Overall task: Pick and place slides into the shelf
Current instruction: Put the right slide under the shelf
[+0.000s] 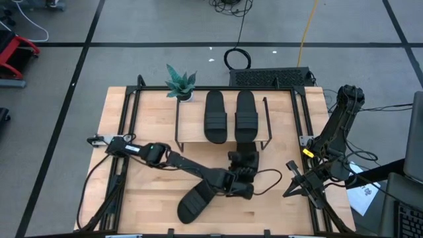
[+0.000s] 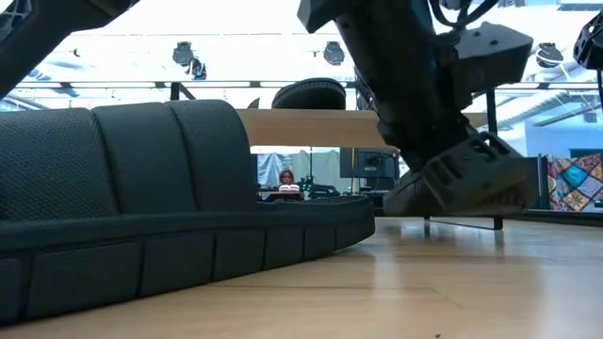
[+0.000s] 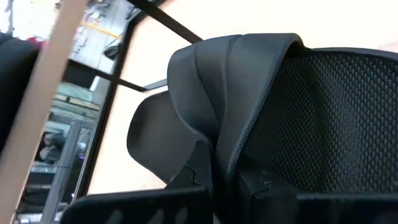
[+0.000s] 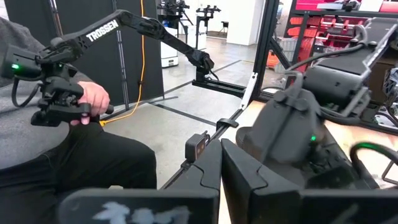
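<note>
counting from the high view, two slides [image 1: 215, 117] [image 1: 246, 114] already lie side by side on the top board of the shelf [image 1: 192, 131]. a third slide [image 1: 245, 156] is just in front of the shelf, and the left gripper [image 1: 240, 180] is clenched on its strap, as the left wrist view shows. a fourth slide [image 1: 197, 200] lies on the table [image 1: 152, 205] near the front edge, beside the left arm. the right gripper [image 1: 291, 173] waits at the right side of the table, closed and empty. i judge the task is about half done: two slides are left to place.
</note>
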`<state>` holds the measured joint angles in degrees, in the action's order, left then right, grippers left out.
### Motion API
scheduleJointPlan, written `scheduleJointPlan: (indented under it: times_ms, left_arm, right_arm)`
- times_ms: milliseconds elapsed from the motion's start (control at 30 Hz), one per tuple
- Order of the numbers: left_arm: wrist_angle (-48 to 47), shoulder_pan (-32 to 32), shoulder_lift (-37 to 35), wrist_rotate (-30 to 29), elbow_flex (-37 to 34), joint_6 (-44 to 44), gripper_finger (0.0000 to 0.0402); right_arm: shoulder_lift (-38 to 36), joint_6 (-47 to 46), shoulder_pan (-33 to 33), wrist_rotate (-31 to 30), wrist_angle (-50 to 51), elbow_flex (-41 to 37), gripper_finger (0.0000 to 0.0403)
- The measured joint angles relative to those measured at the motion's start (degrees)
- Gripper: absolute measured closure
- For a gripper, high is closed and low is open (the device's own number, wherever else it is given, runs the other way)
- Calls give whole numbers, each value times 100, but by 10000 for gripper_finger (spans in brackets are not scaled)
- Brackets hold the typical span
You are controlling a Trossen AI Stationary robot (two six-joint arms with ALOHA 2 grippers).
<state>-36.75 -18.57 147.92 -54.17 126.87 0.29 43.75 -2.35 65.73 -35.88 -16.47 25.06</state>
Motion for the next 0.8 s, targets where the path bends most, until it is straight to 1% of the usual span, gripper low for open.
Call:
scheduleJointPlan:
  times_ms: [133, 333, 467, 600, 700, 800]
  left_arm:
    - [2, 127, 0, 134, 0, 176, 398]
    - [-7, 341, -2, 156, 0, -179, 396]
    - [-94, 421, -2, 432, 4, -451, 396]
    - [-110, 444, -34, 968, 15, -704, 367]
    - [-145, 442, -35, 1362, 17, -768, 334]
    - [-173, 444, -35, 1557, 20, -1012, 296]
  right_arm:
    - [0, 0, 0, 0, 0, 0, 403]
    - [0, 0, 0, 2, 0, 0, 403]
    - [0, 0, 0, 12, 0, 0, 403]
    - [0, 0, 0, 17, 0, 0, 403]
    - [0, -2, 0, 17, 0, 0, 403]
    - [0, -94, 2, 20, 1, 0, 403]
